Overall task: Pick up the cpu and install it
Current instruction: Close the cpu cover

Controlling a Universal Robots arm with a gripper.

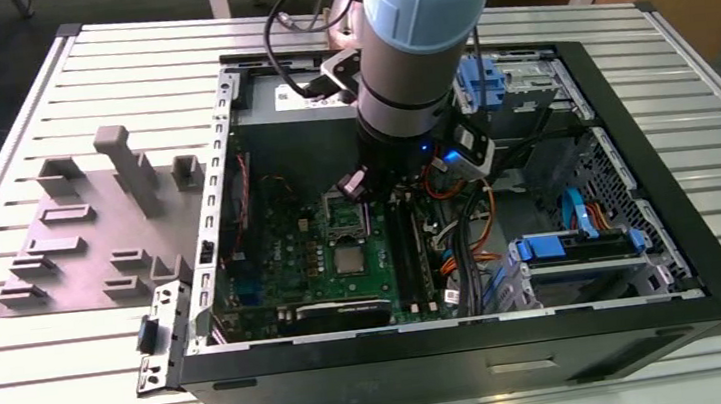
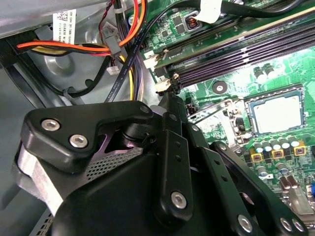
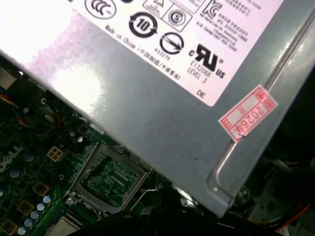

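The cpu (image 1: 350,259) is a small dull silver square lying flat on the green motherboard inside the open computer case; it also shows in the second wrist view (image 2: 275,114) beside a row of small capacitors. In the exterior view, just behind it, is the silver socket frame (image 1: 346,219), whose open centre appears in the first wrist view (image 3: 109,179). My gripper (image 1: 370,189) hangs over the board above the far end of the socket frame, apart from the cpu. Its black body (image 2: 167,98) blocks much of the board. Nothing is seen in its grasp.
A grey power supply (image 3: 147,98) with labels sits close by the socket. Orange and black cables (image 2: 74,49) and memory slots (image 2: 236,54) lie near the gripper. Blue drive cages (image 1: 580,244) fill the case's right. A grey block fixture (image 1: 95,230) stands on the table, exterior view's left.
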